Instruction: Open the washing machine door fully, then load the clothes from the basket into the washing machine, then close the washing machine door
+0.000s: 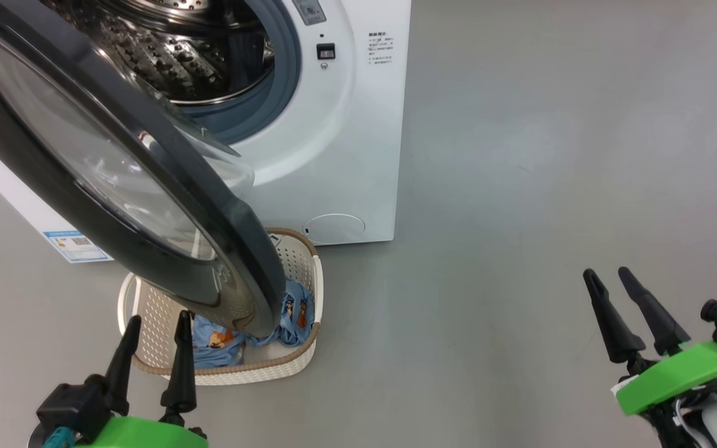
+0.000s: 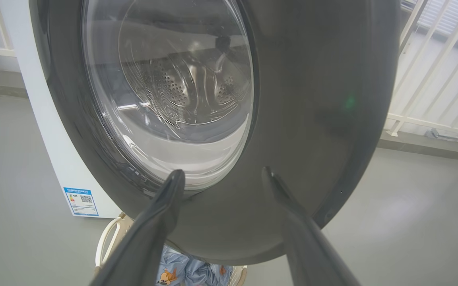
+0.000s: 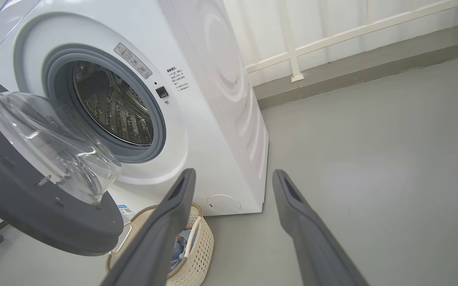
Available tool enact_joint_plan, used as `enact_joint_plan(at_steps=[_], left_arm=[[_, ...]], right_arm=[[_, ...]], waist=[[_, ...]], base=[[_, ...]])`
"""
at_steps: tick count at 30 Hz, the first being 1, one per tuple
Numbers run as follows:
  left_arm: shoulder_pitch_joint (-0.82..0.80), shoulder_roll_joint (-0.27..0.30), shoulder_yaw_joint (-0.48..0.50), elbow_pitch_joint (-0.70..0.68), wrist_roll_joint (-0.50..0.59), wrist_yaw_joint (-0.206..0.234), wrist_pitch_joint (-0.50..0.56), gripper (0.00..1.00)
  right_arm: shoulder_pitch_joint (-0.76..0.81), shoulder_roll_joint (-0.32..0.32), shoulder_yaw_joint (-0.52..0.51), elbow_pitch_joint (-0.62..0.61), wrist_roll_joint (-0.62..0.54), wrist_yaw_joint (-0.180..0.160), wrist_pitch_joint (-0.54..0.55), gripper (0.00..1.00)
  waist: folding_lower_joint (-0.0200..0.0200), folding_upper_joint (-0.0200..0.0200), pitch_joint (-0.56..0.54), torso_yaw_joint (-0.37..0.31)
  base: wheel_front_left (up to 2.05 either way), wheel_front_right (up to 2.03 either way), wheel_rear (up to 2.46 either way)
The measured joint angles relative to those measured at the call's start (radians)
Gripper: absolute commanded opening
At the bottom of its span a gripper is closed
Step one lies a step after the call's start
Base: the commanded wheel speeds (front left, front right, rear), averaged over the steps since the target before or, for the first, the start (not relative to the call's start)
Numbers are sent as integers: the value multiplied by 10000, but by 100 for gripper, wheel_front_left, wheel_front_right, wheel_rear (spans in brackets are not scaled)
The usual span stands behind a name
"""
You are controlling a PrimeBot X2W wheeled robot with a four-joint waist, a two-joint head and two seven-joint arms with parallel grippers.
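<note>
Washing machine door (image 1: pixel 116 180) looks only partly open, your clothes (image 1: pixel 296 314) sit in the basket (image 1: pixel 301 264), and left end effector (image 1: pixel 159 317) and right end effector (image 1: pixel 606 272) gape empty.

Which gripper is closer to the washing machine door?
The left gripper, just below the washing machine door; the right gripper is far aside over the floor.

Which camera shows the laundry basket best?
Head view: most of the basket shows, though the door overlaps it. In the right wrist view a finger crosses it; the left wrist view catches just its edge.
</note>
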Motion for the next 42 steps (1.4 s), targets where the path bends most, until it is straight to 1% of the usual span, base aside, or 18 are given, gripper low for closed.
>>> enact_joint_plan(at_steps=[8,17,27,42], left_arm=[[3,-8,27,17,0,0,-2,100],[23,-15,44,29,0,0,-2,100],[50,-19,84,86,-2,0,-2,100],[56,-17,84,130,-2,0,-2,100]], right_arm=[[478,460,-303,67,-623,0,0,100],[569,736,-431,88,-1116,0,0,100],[860,817,-591,171,-1540,0,0,100],[866,872,-560,182,-1730,0,0,100]], waist=[[0,0,-40,29],[0,0,-115,27],[0,0,-209,-3],[0,0,-282,9]], base=[[0,0,0],[0,0,0],[0,0,0],[0,0,0]])
